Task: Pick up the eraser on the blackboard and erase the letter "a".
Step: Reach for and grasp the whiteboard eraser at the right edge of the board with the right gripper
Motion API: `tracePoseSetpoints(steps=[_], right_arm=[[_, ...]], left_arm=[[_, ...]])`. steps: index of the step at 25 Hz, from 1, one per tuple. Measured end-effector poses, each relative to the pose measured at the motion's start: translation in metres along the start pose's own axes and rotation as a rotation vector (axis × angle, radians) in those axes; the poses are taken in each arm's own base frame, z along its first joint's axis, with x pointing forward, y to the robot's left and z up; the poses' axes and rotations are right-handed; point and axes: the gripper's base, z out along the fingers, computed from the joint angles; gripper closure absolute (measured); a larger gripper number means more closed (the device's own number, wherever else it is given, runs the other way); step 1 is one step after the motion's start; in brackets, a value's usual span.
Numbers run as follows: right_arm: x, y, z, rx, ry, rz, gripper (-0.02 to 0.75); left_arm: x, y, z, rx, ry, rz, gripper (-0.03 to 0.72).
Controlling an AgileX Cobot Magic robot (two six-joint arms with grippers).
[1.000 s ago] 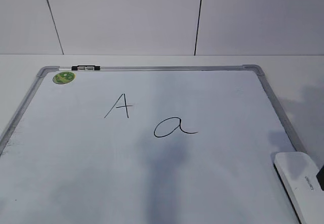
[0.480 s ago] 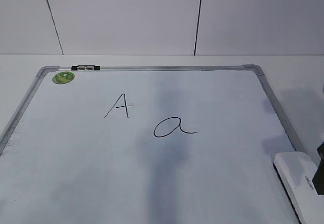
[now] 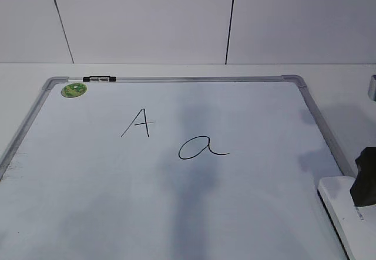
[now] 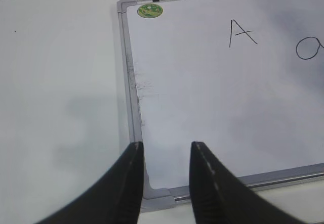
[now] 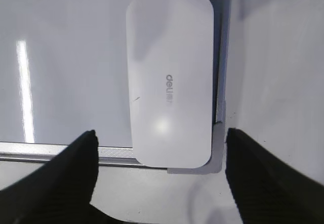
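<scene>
The eraser, a white oblong block with grey lettering, lies on the near right corner of the blackboard. In the right wrist view the eraser sits just ahead of my right gripper, which is open wide, one finger on either side of its near end, not touching it. One dark finger of that gripper shows at the eraser's right side. The letter "a" is mid-board, and partly visible in the left wrist view. My left gripper is open and empty above the board's near left corner.
A capital "A" is drawn left of the "a". A round green magnet sits at the board's far left corner. A black-and-silver clip is on the far frame. White table surrounds the board; a white wall stands behind.
My right gripper has come further into the exterior view from the right edge, up alongside the eraser's right end. The eraser and letters have not moved.
</scene>
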Motion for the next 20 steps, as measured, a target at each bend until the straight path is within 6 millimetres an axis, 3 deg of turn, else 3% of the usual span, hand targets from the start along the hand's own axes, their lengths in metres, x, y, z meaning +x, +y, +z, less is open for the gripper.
tracePoseSetpoints(steps=[6,20], right_arm=[[-0.003,0.000,0.003,0.003,-0.011,-0.001,0.072],[-0.014,0.002,0.036,0.030,0.117,-0.015,0.070]], left_arm=[[0.000,0.000,0.000,0.000,0.000,0.000,0.454],[0.000,0.000,0.000,0.000,0.000,0.000,0.454]])
